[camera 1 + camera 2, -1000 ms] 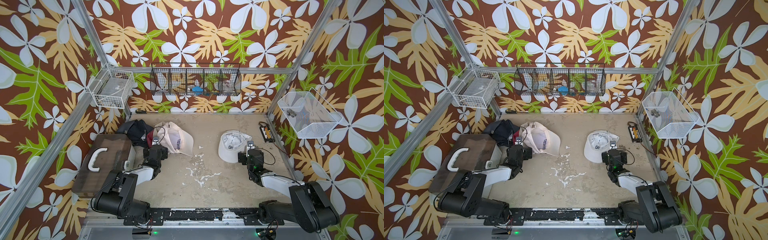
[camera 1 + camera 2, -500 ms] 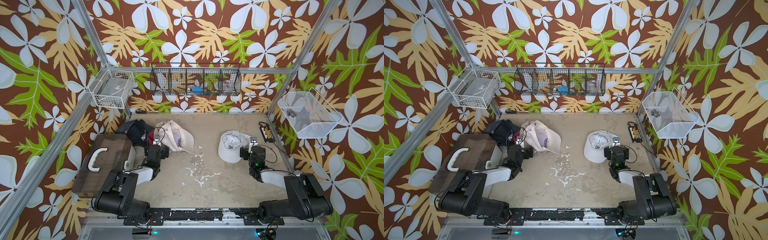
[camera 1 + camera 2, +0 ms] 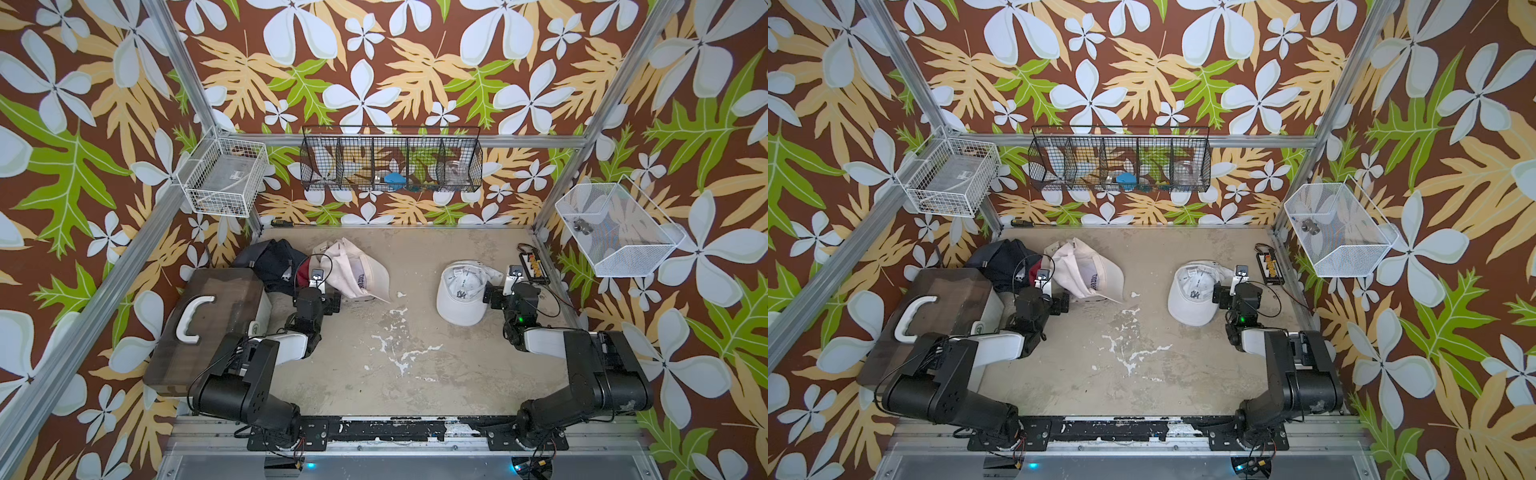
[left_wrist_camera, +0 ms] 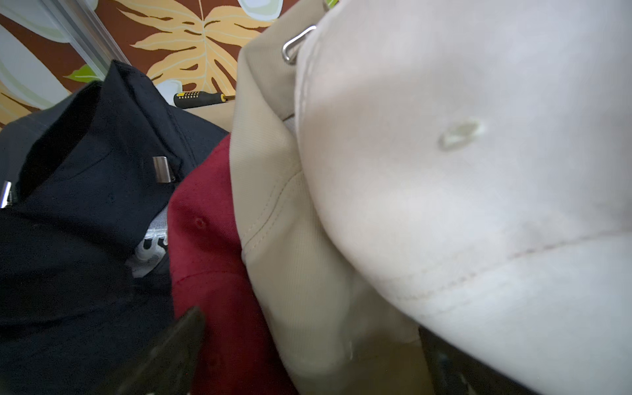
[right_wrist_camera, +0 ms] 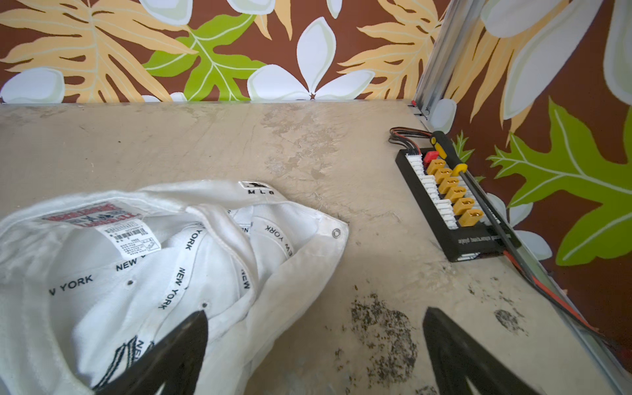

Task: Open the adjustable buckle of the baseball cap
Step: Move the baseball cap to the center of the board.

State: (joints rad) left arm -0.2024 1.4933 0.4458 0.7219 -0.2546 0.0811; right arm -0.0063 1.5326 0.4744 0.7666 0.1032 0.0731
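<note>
Your right gripper (image 5: 314, 328) stood spread wide and empty, half over the upturned white cap (image 5: 136, 273), half over bare table (image 5: 342, 154). Your left gripper (image 4: 307, 352), equally apart and holding nothing, nosed into the pile of caps: pale cap (image 4: 461, 171), beige cap (image 4: 273, 205), red cap (image 4: 205, 256), dark cap (image 4: 85, 205). A metal buckle (image 4: 295, 44) showed where pale met beige, well apart from the left tips. Closing there, you would likely have pinched loose crown cloth and dragged the pile. On the right, the nearby connector board (image 5: 444, 205) risked a snag.
</note>
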